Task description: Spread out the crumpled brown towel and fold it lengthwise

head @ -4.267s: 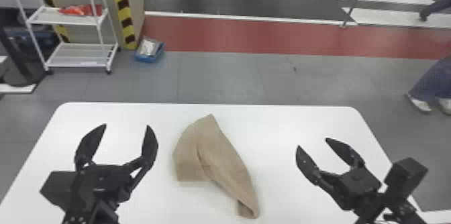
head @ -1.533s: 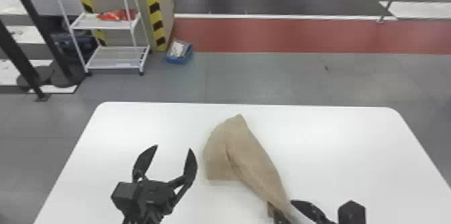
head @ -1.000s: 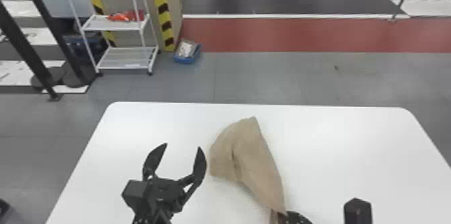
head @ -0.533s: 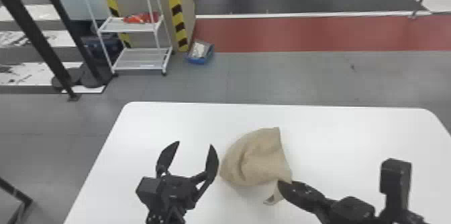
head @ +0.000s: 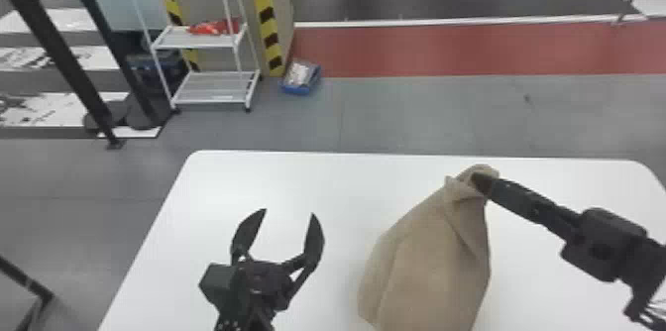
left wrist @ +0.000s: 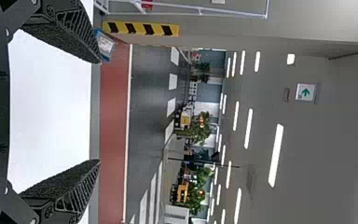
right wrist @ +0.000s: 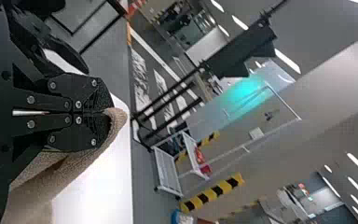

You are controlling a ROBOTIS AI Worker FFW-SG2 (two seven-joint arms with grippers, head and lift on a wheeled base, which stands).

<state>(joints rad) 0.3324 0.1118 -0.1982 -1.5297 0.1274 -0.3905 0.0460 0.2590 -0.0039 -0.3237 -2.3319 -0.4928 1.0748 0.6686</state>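
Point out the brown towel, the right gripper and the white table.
Brown towel (head: pixel 431 275): head view, its broad lower part.
Right gripper (right wrist: pixel 107 112): right wrist view, between its fingertips.
White table (head: pixel 322 181): head view, bare top near far edge.

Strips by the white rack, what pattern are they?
The strips are striped yellow and black, clearest in the head view.

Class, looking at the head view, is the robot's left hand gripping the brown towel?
No, the left hand is spread open over the white table, apart from the towel.
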